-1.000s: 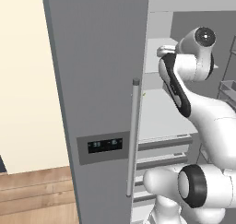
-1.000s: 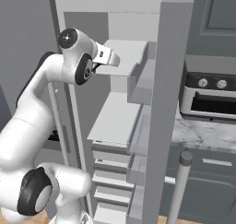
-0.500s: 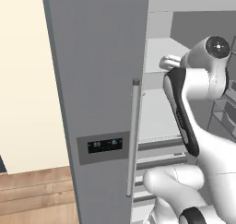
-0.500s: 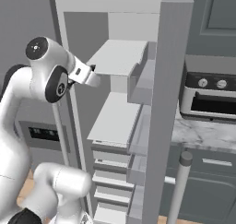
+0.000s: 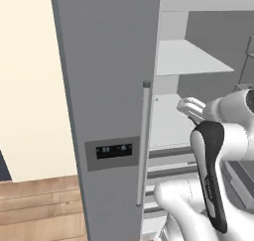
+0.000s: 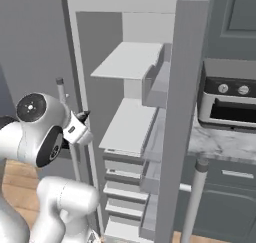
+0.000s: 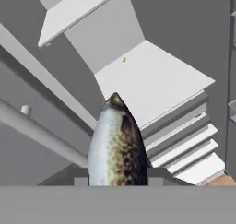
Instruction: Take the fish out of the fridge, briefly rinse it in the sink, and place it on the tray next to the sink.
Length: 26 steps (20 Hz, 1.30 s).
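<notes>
The fridge [image 5: 109, 76] stands open, its left door with a steel bar handle [image 5: 144, 146] and black display panel [image 5: 115, 150] close in front of me. Pale inner shelves [image 6: 131, 122] appear bare. In the hand view a silvery, brown-speckled fish [image 7: 117, 144] sits between my fingers, its pointed end aimed at the middle shelf [image 7: 152, 80]. My gripper [image 7: 117, 179] is shut on the fish. From the right base view the gripper [image 6: 80, 127] hangs just outside the fridge, left of the middle shelf; the left base view shows it [image 5: 191, 107] beside the handle. Sink and tray are out of view.
A dark countertop oven [image 6: 227, 99] rests on the grey marbled counter [image 6: 220, 143] right of the fridge. The fridge's right door [image 6: 182, 112] stands edge-on, its bar handle [image 6: 195, 199] low down. Drawers [image 6: 120, 187] fill the fridge's lower part. Wooden floor [image 5: 34, 210] lies to the left.
The arm has drawn back and dropped from the upper shelf level to beside the middle shelf, outside the fridge, with the fish still held.
</notes>
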Tool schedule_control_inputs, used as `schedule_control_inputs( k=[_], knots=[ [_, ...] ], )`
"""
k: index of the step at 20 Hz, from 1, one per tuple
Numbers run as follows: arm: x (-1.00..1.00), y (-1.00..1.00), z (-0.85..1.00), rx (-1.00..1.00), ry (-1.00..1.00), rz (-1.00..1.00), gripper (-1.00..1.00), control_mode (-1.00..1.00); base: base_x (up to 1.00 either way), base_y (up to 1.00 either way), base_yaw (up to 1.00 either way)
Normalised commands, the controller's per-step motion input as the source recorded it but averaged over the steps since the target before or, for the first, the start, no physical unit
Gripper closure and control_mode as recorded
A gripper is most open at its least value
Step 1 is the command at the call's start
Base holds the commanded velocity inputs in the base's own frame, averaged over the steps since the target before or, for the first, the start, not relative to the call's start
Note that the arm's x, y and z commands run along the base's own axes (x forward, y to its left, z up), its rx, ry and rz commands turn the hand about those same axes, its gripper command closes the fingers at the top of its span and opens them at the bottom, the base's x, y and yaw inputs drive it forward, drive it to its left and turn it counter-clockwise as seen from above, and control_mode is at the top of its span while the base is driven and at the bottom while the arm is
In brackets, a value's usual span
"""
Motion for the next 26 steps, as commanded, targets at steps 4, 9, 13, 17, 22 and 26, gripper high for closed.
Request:
schedule_control_inputs(
  k=[4, 9, 13, 17, 22, 26],
  knots=[
    [0.0, 0.0, 0.0, 0.0, 0.0, 0.0, 1.0, 1.0, -0.72, 0.08, 0.67],
    [0.0, 0.0, 0.0, 0.0, 0.0, 0.0, 1.0, 1.0, -0.03, 0.08, 0.97],
    [0.0, 0.0, 0.0, 0.0, 0.0, 0.0, 1.0, 1.0, 0.0, 0.14, 0.98],
    [0.0, 0.0, 0.0, 0.0, 0.0, 0.0, 1.0, 1.0, 0.0, 0.01, 0.99],
    [0.0, 0.0, 0.0, 0.0, 0.0, 0.0, 1.0, 1.0, 0.0, 0.0, 0.98],
    [0.0, 0.0, 0.0, 0.0, 0.0, 0.0, 1.0, 1.0, 0.0, 0.0, 0.98]
  ],
)
